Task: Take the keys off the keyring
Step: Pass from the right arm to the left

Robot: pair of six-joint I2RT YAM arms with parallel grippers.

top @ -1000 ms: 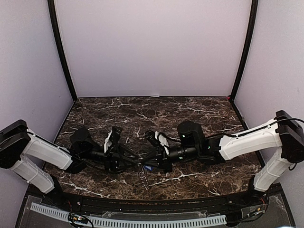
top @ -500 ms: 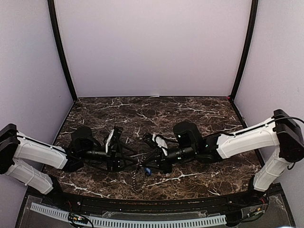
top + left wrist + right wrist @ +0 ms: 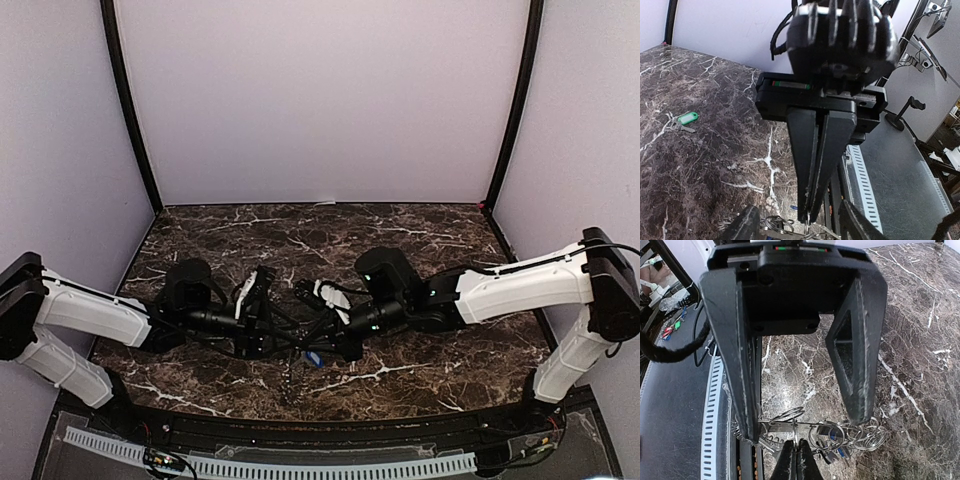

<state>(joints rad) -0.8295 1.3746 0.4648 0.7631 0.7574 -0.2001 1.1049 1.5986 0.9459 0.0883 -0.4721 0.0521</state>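
Keyring (image 3: 826, 432), tangle of wire rings, sits over marble table (image 3: 420, 240) near front edge, between my two grippers. My left gripper is pressed together, pinching wire of keyring. My right gripper is spread wide, fingers (image 3: 742, 390) on either side of cluster; cannot tell if they touch it. Blue key (image 3: 840, 452) hangs among rings. Green key (image 3: 688, 118) lies flat on table, well apart from both grippers.

Both arms low; right hand spread wide, left hand pinched closed
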